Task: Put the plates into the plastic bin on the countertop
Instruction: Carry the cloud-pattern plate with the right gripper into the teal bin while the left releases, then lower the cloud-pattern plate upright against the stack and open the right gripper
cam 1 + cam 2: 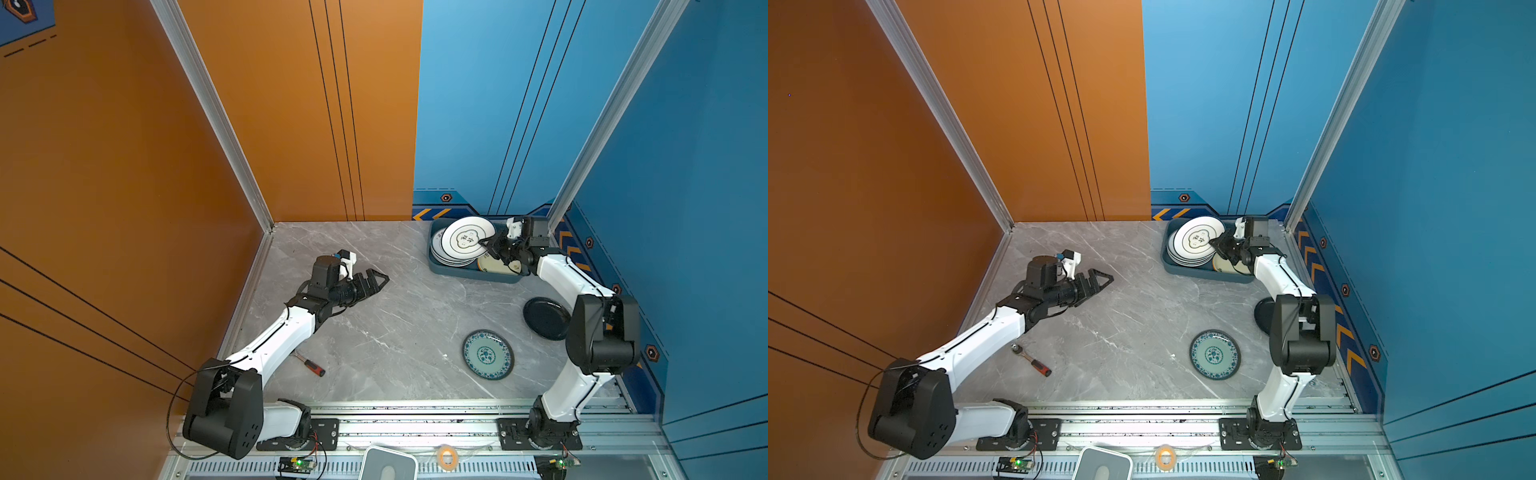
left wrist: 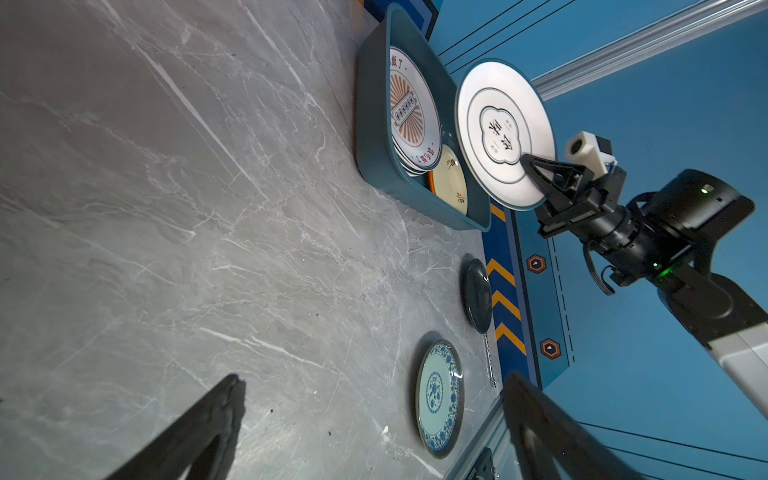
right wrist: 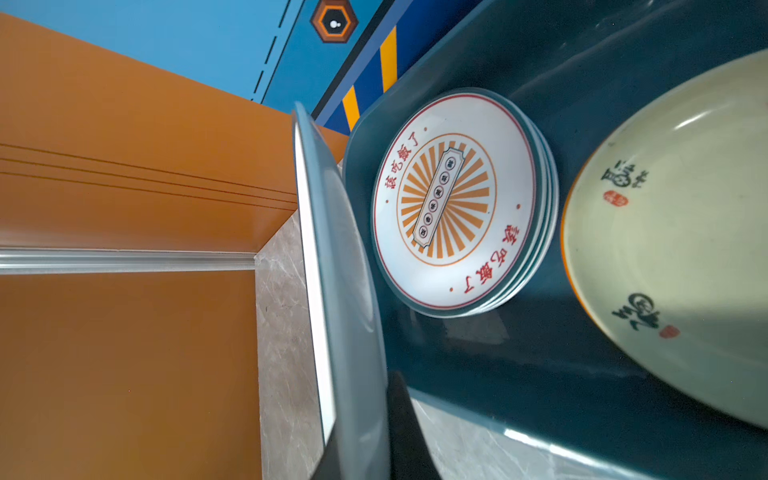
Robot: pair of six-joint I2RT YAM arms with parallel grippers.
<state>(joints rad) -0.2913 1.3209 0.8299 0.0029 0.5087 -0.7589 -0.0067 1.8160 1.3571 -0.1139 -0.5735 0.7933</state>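
Noted white box (image 1: 388,463) at near edge; found left gripper (image 1: 380,280) wide apart, empty; right gripper (image 1: 484,242) clamped on grey-ringed plate (image 1: 457,232) over far-right bin (image 1: 465,274).

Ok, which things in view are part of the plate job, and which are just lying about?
Job: plastic bin; grey-ringed plate in the right gripper; sunburst stack and cream plate in the bin; black plate and teal-patterned plate on the countertop.
Lying about: red-handled tool; orange ring; white box.
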